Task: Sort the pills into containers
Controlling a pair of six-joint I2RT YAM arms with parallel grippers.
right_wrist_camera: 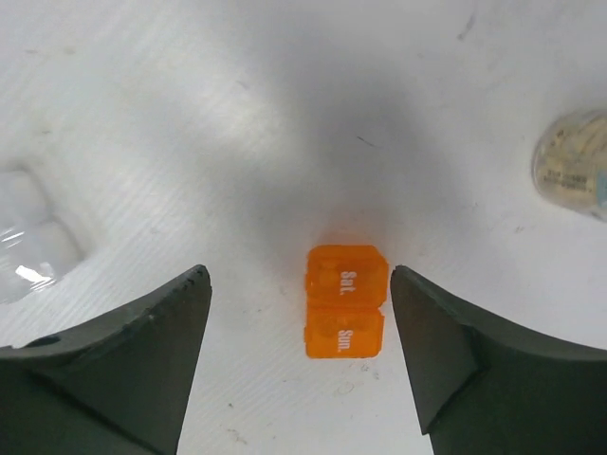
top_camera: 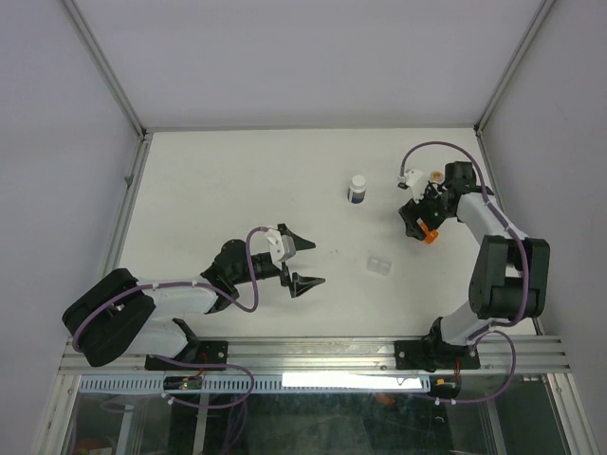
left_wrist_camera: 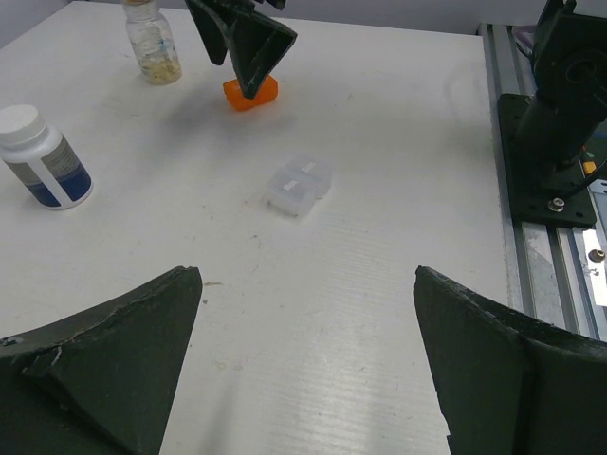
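White table (top_camera: 237, 180), grey walls (top_camera: 57, 142) round it, metal rail (top_camera: 313, 353) at near edge. L gripper (top_camera: 318, 263) jaws wide apart, holds nothing. R gripper (right_wrist_camera: 299, 273) jaws apart, either side of orange Sat/Sun pill box (right_wrist_camera: 344, 313), not touching. Mid-table: clear two-cell box (top_camera: 379, 264). By R gripper: vial (left_wrist_camera: 152, 43) w/ pills. Near it, white bottle (top_camera: 358, 189).

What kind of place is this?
Probably a robot lab's test bench. A left arm and right arm are bolted to a metal rail at the edge of a white table walled by plain panels, and an orange pill box and white pill bottle sit on it.
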